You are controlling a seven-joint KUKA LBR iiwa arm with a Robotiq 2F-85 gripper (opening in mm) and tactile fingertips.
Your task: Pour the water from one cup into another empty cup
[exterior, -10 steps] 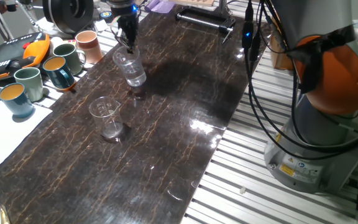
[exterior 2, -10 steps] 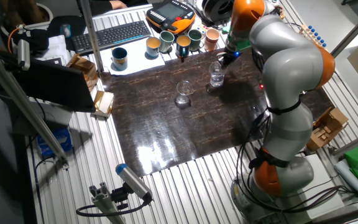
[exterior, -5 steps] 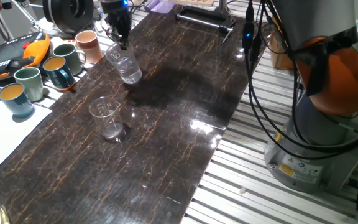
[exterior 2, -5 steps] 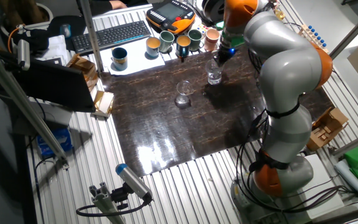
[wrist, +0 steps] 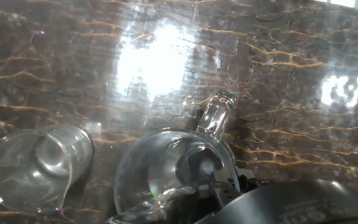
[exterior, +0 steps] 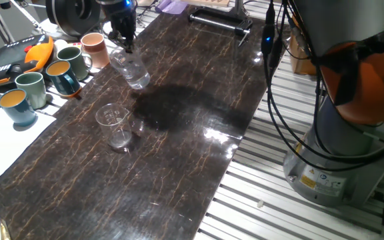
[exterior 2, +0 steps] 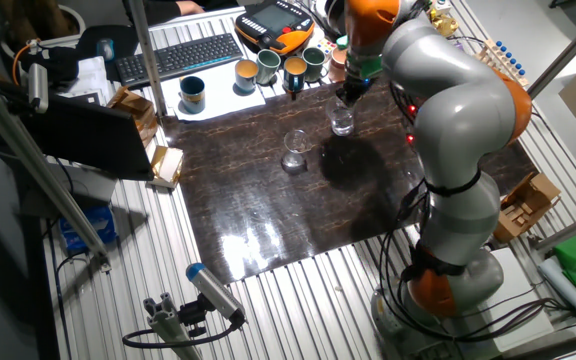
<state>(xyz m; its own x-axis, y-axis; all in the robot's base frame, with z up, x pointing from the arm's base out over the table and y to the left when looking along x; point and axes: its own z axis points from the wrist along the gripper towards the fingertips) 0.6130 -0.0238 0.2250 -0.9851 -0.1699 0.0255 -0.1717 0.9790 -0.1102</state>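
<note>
I see the jaws clamped on the rim of the tumbler [exterior: 130, 69], lifted above the table [exterior: 179, 133], axis tilted; water indiscernible.

A dark marble-patterned tabletop [exterior: 179, 133] with thin golden veins lies on a ribbed aluminium bench [exterior: 279, 193]; bright ceiling light glares off its polished surface. Along one edge stand coloured ceramic mugs [exterior: 52, 73] on white paper, beside an orange teach pendant [exterior 2: 278, 22] and a black keyboard [exterior 2: 180, 55]. Black cables [exterior: 279, 100] hang at the bench side. A cardboard box [exterior 2: 528, 200] sits nearby.
</note>
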